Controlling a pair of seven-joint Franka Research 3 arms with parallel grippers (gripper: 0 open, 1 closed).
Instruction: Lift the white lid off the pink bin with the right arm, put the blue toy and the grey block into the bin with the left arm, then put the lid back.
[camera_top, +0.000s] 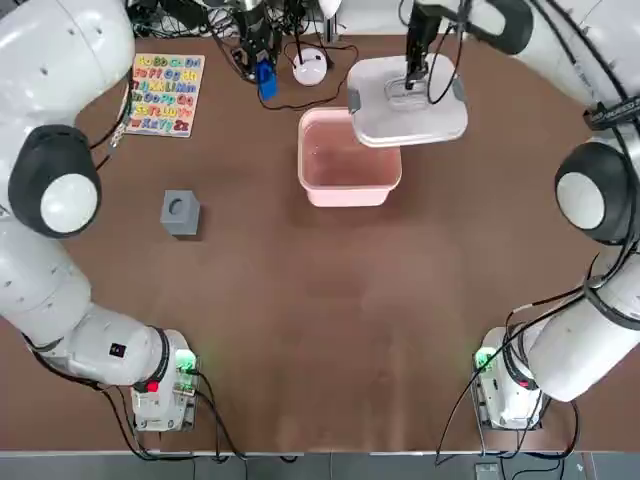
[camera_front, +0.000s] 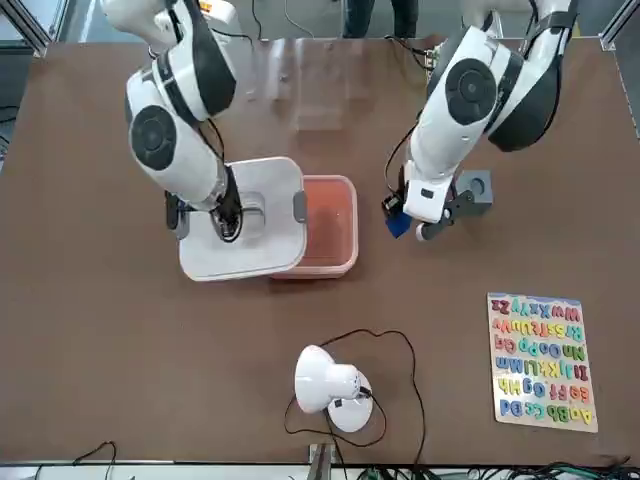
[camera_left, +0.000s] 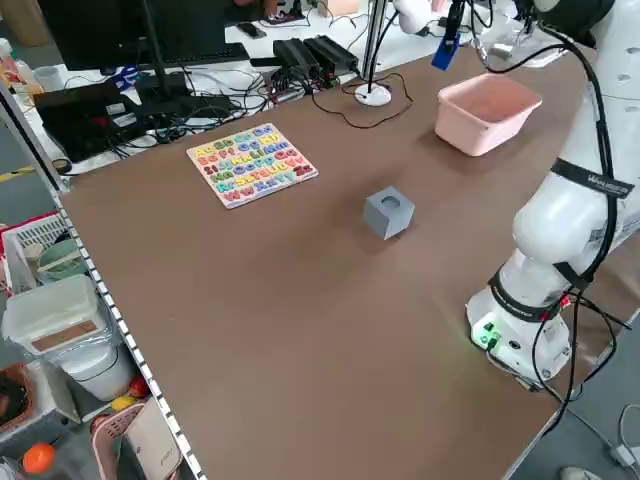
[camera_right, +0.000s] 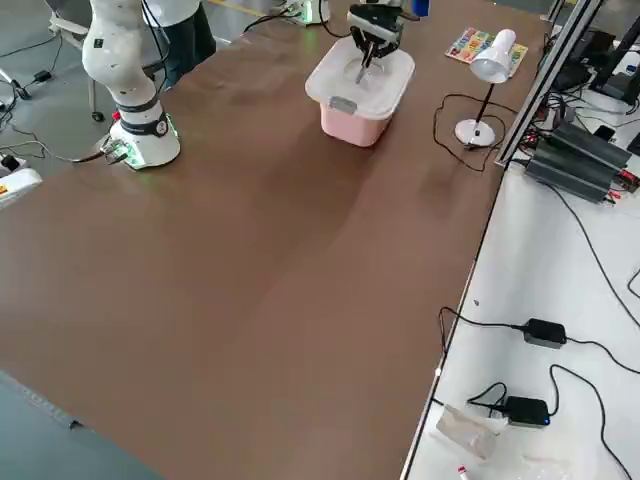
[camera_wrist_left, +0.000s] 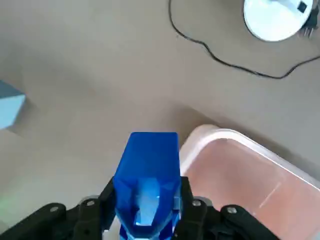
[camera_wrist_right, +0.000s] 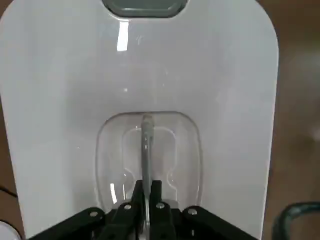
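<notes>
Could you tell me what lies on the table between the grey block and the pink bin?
Nothing does: in the top view the brown tabletop between the grey block and the pink bin is bare.

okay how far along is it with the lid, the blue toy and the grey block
Done: the right gripper has the rounded-square white plastic lid lifted off, clamped by its centre handle, partly over the pale pink plastic bin. In hand: the left gripper carries the small bright blue toy beside the bin's rim. Left: drop it in, fetch the small grey cube from the table, refit the lid.
</notes>
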